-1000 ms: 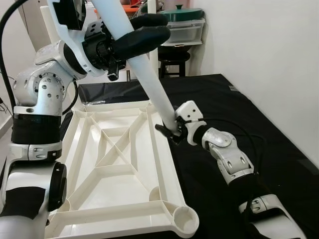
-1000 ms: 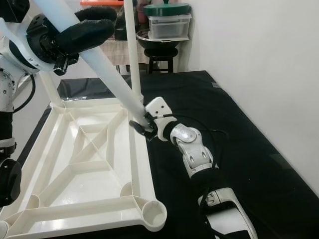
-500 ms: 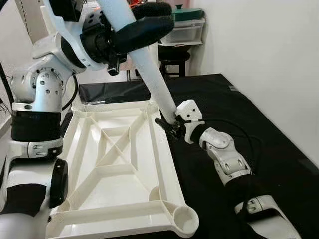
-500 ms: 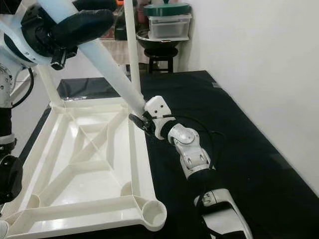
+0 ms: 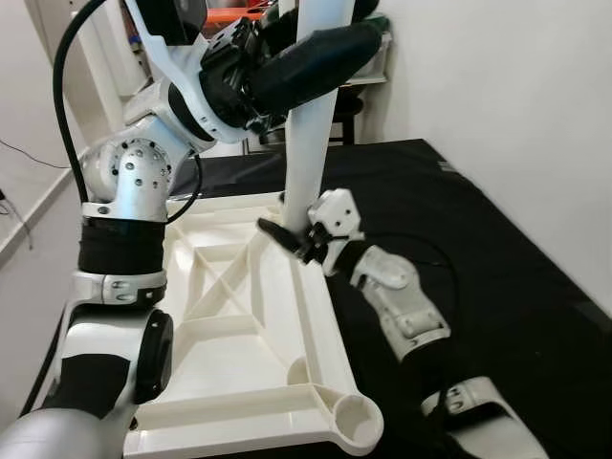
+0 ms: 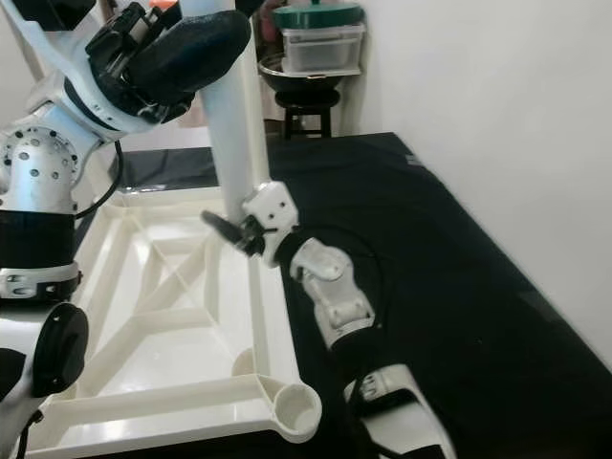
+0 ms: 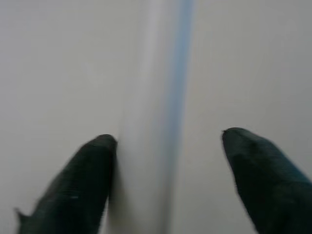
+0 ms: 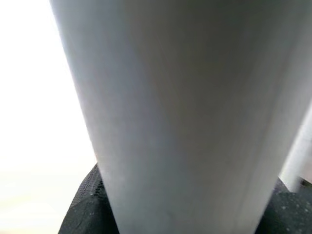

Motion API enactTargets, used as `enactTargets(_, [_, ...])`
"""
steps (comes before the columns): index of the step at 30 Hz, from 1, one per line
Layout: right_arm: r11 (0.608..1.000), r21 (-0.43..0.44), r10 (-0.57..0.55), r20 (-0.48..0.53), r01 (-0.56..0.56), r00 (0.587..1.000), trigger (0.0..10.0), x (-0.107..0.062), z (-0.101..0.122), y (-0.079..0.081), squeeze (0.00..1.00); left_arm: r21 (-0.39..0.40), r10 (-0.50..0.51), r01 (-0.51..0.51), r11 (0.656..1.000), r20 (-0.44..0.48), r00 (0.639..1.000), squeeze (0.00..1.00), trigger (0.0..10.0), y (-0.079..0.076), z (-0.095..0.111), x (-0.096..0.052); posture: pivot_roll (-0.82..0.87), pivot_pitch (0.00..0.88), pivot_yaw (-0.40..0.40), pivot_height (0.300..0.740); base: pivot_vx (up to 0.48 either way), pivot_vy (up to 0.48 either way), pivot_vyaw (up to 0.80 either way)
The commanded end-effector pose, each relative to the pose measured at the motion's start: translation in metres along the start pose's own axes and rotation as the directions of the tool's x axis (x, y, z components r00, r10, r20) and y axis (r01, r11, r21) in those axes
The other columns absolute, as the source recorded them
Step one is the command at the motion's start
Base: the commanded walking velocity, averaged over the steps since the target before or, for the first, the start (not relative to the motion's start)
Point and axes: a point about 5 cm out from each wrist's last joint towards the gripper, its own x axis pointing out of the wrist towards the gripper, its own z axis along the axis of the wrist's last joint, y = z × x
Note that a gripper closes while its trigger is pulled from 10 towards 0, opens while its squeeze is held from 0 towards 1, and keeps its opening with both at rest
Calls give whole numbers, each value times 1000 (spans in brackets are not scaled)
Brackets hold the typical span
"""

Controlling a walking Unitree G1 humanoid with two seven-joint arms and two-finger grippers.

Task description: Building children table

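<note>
1. White table leg (image 5: 308, 143) stands upright at far right corner of upturned tabletop (image 5: 229, 325).
2. Left gripper (image 5: 311, 53) open around leg up high.
3. Right gripper (image 5: 287, 236) clamped on leg's base.

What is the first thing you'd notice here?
A tall white table leg stands nearly upright over the far corner of an upside-down white tabletop lying on a black mat. The left gripper is open around the leg up high, and the right gripper grips it near the bottom.
</note>
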Motion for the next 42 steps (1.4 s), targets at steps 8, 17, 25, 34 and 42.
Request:
enactTargets(8, [947, 232, -242, 63, 222, 968, 0, -9, 6, -35, 0, 88, 248, -256, 963, 90, 964, 1000, 10000, 12, 16, -32, 8, 0, 26, 740, 0, 0, 0])
enactTargets(17, [834, 486, -381, 167, 261, 909, 0, -14, 23, -54, 0, 57, 475, -488, 871, 156, 866, 890, 10000, 5, 10, -71, 12, 0, 15, 740, 0, 0, 0])
enactTargets(25, [753, 645, -421, 325, 127, 847, 0, -23, 54, -66, 0, -71, 563, -560, 826, 44, 825, 0, 10000, -22, -51, -88, 15, 0, -1, 740, 0, 0, 0])
enactTargets(34, [754, 656, -347, 430, -24, 833, 980, -24, 72, -55, 0, -98, 535, -540, 836, -74, 842, 0, 10000, -51, -91, -82, 23, 0, -8, 740, 0, 0, 0])
enactTargets(42, [882, 471, -210, 351, 22, 913, 10000, -34, 60, -44, 0, -102, 667, -684, 722, -159, 728, 0, 10000, -71, -119, -104, 25, 0, -6, 740, 0, 0, 0])
